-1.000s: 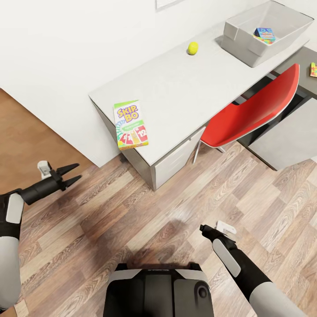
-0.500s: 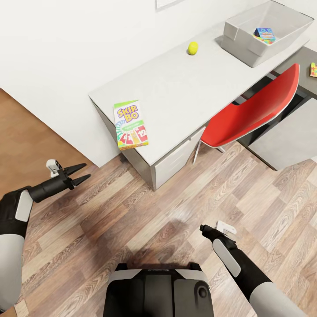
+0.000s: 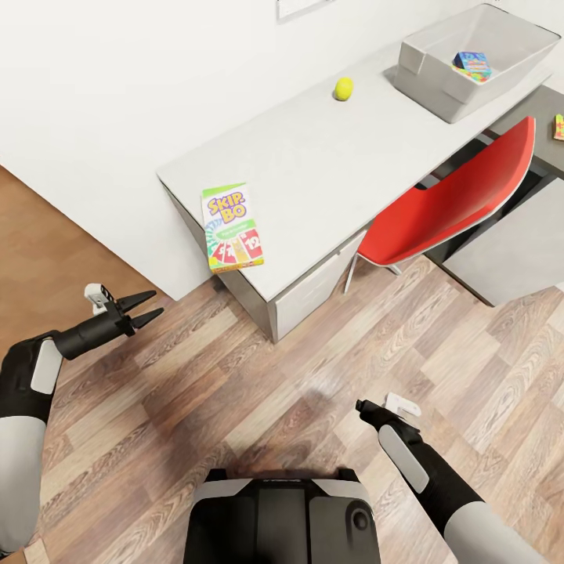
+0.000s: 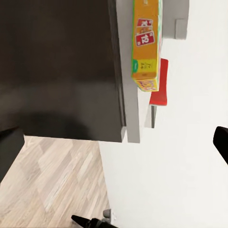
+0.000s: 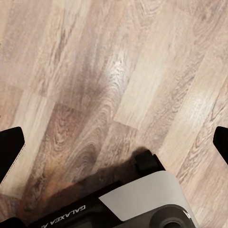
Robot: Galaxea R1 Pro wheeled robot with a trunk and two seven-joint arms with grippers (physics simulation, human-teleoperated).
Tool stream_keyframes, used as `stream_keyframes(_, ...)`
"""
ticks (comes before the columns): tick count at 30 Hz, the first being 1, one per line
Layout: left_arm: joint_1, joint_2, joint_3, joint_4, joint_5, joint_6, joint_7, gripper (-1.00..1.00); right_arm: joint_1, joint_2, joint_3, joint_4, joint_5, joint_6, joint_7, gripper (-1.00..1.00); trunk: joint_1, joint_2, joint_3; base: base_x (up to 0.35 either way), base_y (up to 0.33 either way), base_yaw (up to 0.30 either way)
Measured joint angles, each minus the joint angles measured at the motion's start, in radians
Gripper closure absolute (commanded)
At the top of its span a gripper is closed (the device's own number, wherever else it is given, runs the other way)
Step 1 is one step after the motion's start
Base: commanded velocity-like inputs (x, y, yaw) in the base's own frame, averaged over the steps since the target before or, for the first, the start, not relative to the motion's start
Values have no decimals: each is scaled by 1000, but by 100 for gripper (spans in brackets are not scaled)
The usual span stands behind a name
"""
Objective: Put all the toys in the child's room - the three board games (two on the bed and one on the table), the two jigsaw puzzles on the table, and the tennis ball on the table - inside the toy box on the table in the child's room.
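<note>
The green-yellow-red Skip-Bo board game (image 3: 232, 227) lies flat on the near left corner of the table (image 3: 313, 157); it overhangs that corner as an orange-edged board game (image 4: 146, 47) in the left wrist view. The tennis ball (image 3: 343, 88) rests farther back. The grey toy box (image 3: 439, 47) at the back right holds a small blue board game (image 3: 471, 59) on top of a jigsaw puzzle (image 3: 478, 73). Another jigsaw puzzle (image 3: 558, 125) lies on the lower dark section. My left gripper (image 3: 149, 307) hangs open and empty over the floor, left of the table. My right gripper (image 5: 114, 142) points at the floor, open and empty.
A red chair (image 3: 454, 200) is tucked under the table to the right of the drawer unit (image 3: 313, 290). A white wall (image 3: 117, 117) runs behind the table. Wood floor (image 3: 313, 376) lies between my base (image 3: 282, 517) and the table.
My left gripper has moved a little up and toward the table, still open. The head view has shifted slightly. The right arm has held still.
</note>
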Motion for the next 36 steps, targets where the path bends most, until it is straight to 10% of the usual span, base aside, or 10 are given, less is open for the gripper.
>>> stream_keyframes(36, 0, 2, 7, -7, 3, -5, -51, -100, 0, 2, 1, 4, 0, 0, 0, -100, 0, 0, 0, 80, -39, 0)
